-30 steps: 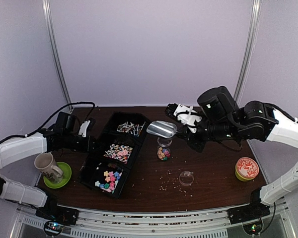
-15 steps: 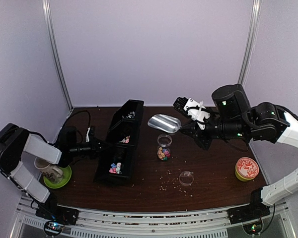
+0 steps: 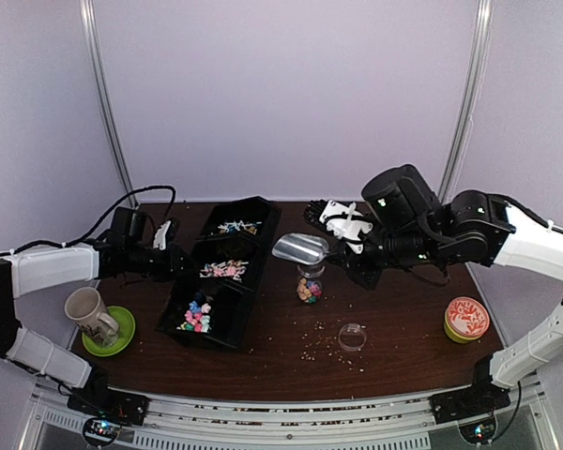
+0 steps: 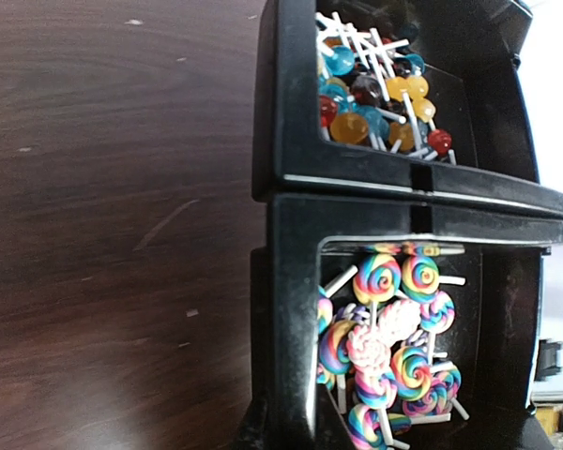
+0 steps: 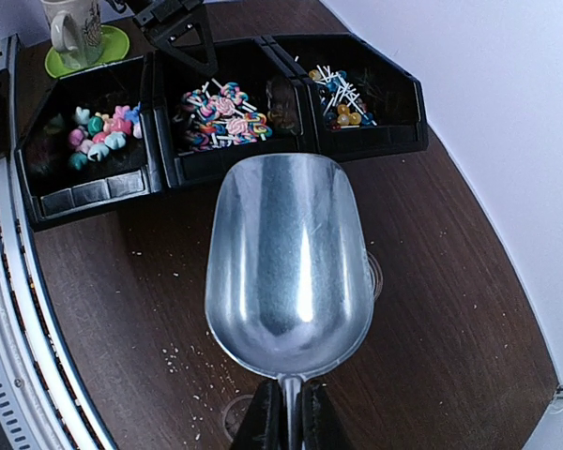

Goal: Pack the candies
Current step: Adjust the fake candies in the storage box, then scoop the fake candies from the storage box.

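Note:
A black three-bin tray (image 3: 251,212) holds the candies: star-like pieces (image 3: 194,315), pink-and-white swirl pieces (image 3: 224,270) and white-stick ones (image 3: 235,227). My left gripper (image 3: 175,262) is shut on the tray's left wall (image 4: 291,319), with the swirl pieces (image 4: 394,347) right beside it. My right gripper (image 3: 338,242) is shut on the handle of an empty metal scoop (image 3: 300,247), held just above a small jar (image 3: 310,287) that has several candies in it. In the right wrist view the fingers (image 5: 263,422) pinch the handle, and the scoop's bowl (image 5: 286,253) hides most of the jar.
A mug (image 3: 91,312) stands on a green saucer (image 3: 122,330) at the front left. The jar's clear lid (image 3: 353,336) lies among pale crumbs (image 3: 314,349) in front of the jar. A round orange-topped tin (image 3: 466,319) sits at the right.
The tray, tipped steeply up on its edge half a second ago, has come back down closer to flat. The scoop has moved slightly left and down over the jar.

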`<control>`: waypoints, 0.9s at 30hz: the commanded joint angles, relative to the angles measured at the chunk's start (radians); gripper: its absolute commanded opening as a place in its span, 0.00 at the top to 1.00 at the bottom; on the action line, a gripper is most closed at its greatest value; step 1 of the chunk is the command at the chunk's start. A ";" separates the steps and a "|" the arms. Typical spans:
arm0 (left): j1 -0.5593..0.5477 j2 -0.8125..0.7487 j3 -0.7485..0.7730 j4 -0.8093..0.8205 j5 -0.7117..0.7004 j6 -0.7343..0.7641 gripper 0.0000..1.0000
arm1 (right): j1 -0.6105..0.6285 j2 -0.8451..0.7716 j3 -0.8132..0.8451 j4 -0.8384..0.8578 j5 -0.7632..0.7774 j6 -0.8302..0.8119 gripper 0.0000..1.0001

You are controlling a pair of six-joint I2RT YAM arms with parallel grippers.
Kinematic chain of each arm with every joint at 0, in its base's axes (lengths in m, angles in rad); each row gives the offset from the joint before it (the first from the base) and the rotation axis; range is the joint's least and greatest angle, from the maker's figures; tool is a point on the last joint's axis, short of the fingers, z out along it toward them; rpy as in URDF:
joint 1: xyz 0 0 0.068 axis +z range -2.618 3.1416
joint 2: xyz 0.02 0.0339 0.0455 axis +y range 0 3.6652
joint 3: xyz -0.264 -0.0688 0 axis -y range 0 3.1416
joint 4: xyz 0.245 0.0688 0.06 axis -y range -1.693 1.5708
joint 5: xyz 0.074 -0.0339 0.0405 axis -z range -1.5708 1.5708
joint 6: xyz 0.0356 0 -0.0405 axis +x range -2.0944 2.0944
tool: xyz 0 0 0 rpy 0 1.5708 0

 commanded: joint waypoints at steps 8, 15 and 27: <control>-0.033 -0.029 0.159 -0.244 -0.186 0.252 1.00 | 0.072 0.227 0.237 -0.165 0.010 0.001 1.00; -0.071 -0.026 0.195 -0.277 -0.244 0.282 1.00 | 0.100 0.395 0.372 -0.232 0.014 0.028 1.00; -0.152 0.047 0.315 -0.373 -0.379 0.304 1.00 | 0.099 0.631 0.599 -0.371 0.043 0.091 1.00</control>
